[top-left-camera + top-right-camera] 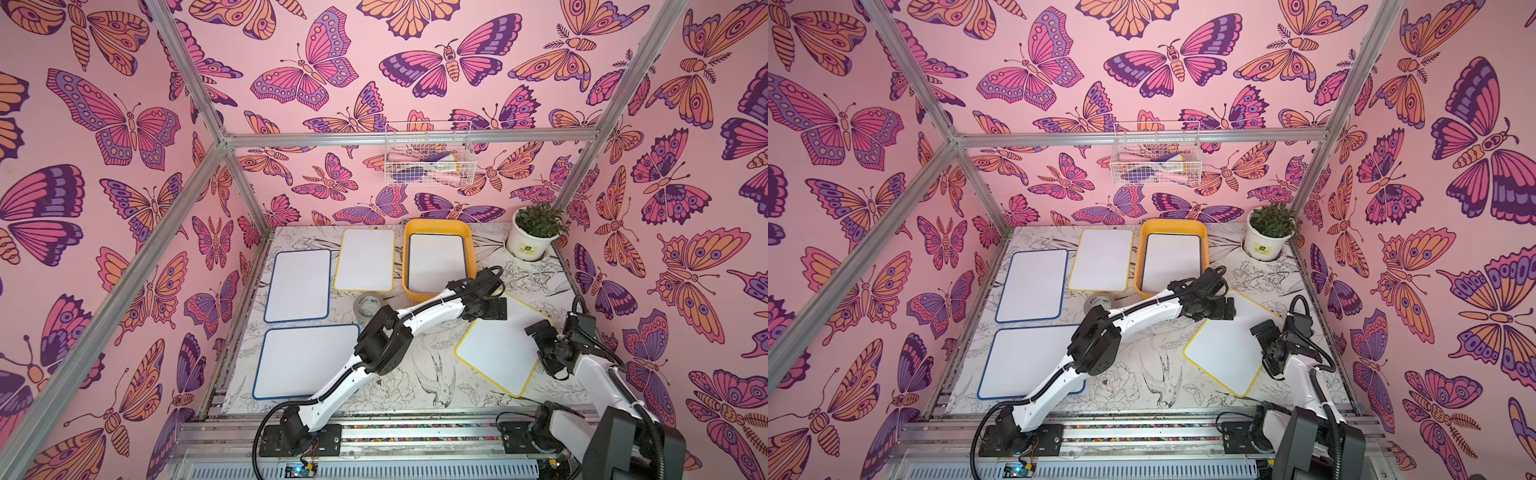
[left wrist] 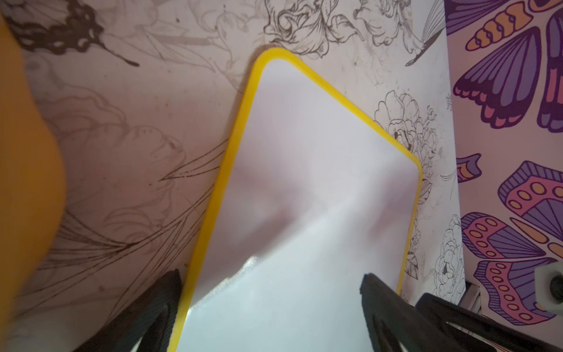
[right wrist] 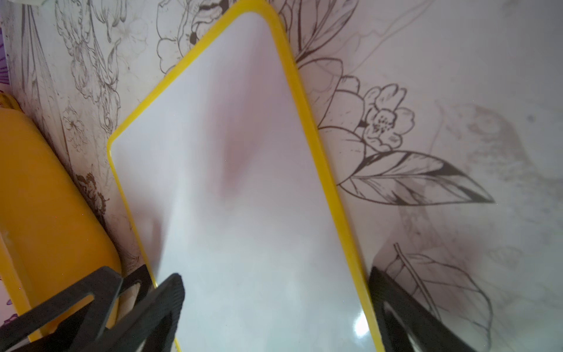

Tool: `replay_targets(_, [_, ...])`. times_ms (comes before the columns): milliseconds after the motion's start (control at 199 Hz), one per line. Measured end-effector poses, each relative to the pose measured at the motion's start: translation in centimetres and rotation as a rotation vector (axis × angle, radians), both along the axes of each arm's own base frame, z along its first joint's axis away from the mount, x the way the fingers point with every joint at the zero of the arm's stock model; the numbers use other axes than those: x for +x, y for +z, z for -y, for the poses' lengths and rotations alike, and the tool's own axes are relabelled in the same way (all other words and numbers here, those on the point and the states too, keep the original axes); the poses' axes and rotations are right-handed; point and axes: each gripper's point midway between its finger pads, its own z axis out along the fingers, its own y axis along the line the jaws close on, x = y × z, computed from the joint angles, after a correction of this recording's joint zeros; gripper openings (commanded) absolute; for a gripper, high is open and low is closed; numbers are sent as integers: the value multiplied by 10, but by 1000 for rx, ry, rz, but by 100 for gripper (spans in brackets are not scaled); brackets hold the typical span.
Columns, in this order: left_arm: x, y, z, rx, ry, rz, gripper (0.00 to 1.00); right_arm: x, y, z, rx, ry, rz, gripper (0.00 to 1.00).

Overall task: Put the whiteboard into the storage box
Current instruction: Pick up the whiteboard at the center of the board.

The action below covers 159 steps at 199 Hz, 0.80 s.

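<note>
Jaws spread and empty, right gripper (image 1: 540,347) and left gripper (image 1: 496,309) hover over opposite ends of the yellow-framed rectangular whiteboard (image 1: 498,353), lying askew just in front of the shallow yellow-orange plastic storage box (image 1: 440,225). Squaring it to the box before lowering looks key: another board (image 1: 434,262) already lies inside. Grey tape roll (image 1: 368,306) sits left of the box.

**A:** Where was the box (image 1: 440,227)?

**B:** At the back of the table (image 1: 415,374). It was a shallow yellow-orange tray with rounded corners, standing open side up. A blank board (image 1: 435,262) with a dark frame lay flat inside it.

**A:** And the rest?

**B:** A yellow-framed board (image 1: 498,349) lay flat and skewed at the front right, one corner near the box. A second yellow board (image 1: 365,259) lay just left of the box. A blue-framed board (image 1: 298,286) lay further left, with a second blue board (image 1: 305,361) in front of it.
</note>
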Motion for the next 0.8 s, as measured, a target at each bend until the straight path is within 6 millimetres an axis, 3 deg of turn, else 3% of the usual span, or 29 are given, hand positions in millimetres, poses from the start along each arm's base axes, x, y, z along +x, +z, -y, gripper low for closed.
replay_targets(496, [-14,0,3,-10,-32,25,94,-26,-7,-8,-97,106,-163,96])
replay_targets(797, [-18,-1,-6,3,-41,9,94,-63,-7,-4,-127,-6,-199,96])
